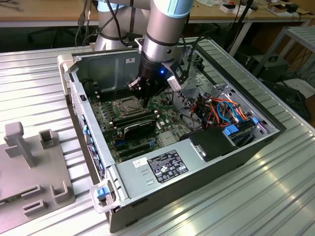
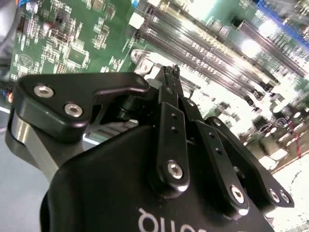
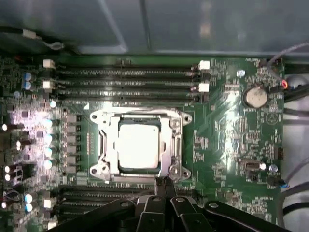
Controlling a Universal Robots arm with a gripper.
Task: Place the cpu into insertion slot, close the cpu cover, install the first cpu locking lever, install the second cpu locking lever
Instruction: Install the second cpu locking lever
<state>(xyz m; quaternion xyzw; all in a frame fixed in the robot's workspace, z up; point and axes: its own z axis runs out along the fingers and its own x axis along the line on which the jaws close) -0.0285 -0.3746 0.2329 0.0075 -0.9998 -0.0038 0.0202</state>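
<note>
In the first wrist view the cpu (image 3: 139, 145) lies flat in the insertion slot (image 3: 99, 116), its silvery top showing through the window of the cpu cover (image 3: 107, 145), which lies down over it. My gripper (image 3: 164, 182) is shut, its black fingertips pressed together right at the slot's edge, beside a corner screw. The second wrist view has the same shut fingers (image 2: 170, 104) pointing down at a silver metal part of the slot (image 2: 139, 57). In the exterior view the gripper (image 1: 146, 100) hangs inside the open computer case, just off the slot (image 1: 126, 106).
Long black memory slots (image 3: 125, 82) run along one side of the socket, more of them (image 3: 91, 195) on the other. A coin battery (image 3: 254, 96) sits nearby. A power supply (image 1: 162, 164), coloured cables (image 1: 221, 110) and case walls (image 1: 78, 105) hem in the arm. A grey fixture (image 1: 29, 162) stands outside.
</note>
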